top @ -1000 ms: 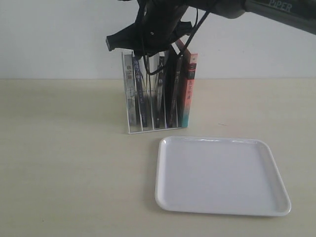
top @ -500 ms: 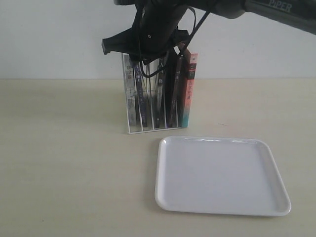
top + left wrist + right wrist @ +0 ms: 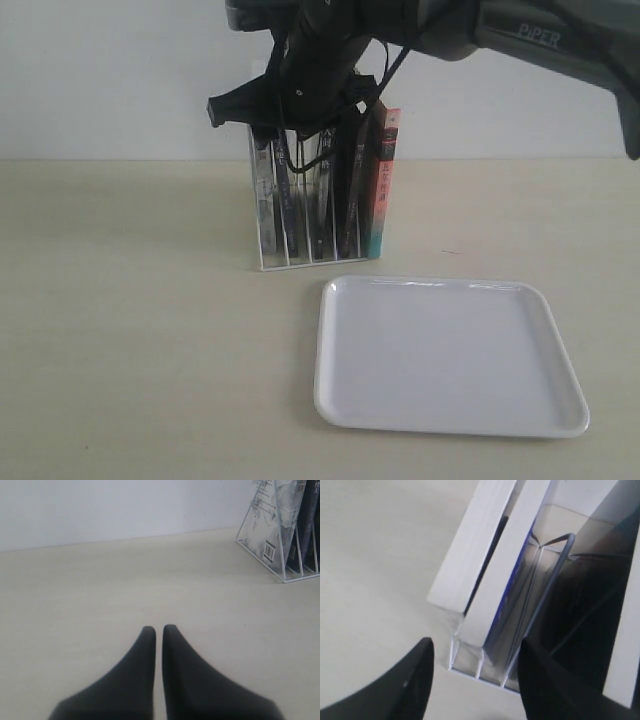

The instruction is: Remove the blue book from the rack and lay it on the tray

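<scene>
- Right claw, the black two-finger gripper on the dark arm, hangs just above the book tops with its jaws spread wide and nothing clamped between them.
- Directly below it is the thin paperback blue book, with a dark blue cover and spine. It stands in the second slot from the left end in the exterior view.
- The book's long axis is upright, with the top edge toward the claw and the spine toward the exterior camera.
- In the right wrist view the blue cover shows beside a white page edge. A pale-covered neighbour book leans just beside it.
- Judgement: the open jaws span both top edges, so the claw needs to centre on the blue one alone before closing, then lift straight up.
- The small white wire rack holds every book upright, with black-spined books and a red-and-teal-spined book toward its right end.
- The flat glossy white plastic tray lies on the pale beige tabletop, near the rack's front and off to the right, with nothing on it.
- The left black gripper is low over bare table with its fingertips almost touching, holding nothing and well apart from the rack.
- The right arm is clearly nearer to the book.
</scene>
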### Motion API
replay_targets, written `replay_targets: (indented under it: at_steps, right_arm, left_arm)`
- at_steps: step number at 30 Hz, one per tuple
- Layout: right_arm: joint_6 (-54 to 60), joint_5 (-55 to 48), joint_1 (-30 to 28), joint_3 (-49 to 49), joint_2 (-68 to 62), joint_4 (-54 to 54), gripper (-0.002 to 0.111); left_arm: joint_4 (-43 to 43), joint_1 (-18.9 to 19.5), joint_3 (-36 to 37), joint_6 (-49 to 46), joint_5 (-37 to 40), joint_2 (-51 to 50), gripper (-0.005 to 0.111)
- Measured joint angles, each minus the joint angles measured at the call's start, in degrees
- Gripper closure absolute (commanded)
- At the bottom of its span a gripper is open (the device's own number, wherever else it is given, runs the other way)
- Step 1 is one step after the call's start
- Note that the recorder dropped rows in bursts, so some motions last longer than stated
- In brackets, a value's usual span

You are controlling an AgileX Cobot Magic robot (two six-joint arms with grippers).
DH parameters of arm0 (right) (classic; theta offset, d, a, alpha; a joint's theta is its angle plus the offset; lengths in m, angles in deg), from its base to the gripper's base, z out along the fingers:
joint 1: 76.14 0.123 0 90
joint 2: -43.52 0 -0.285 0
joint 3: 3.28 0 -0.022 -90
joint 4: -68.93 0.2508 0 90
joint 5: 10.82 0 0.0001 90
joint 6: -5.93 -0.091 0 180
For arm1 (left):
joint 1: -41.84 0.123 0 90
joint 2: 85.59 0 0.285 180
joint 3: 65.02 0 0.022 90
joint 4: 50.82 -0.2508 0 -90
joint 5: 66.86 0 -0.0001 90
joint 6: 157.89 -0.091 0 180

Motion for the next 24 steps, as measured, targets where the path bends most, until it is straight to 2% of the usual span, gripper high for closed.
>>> replay_targets:
  at_steps: [8,24]
  right_arm:
    - [-4.6,0.4,0.0,0.0,-0.3,-8.7,0.058]
    - [-7.0,4.3,-0.7,0.0,-0.9,-10.3,0.058]
  left_arm:
    - [0.0,0.0,0.0,0.0,0.0,0.0,0.102]
    - [0.0,0.0,0.0,0.0,0.0,0.0,0.102]
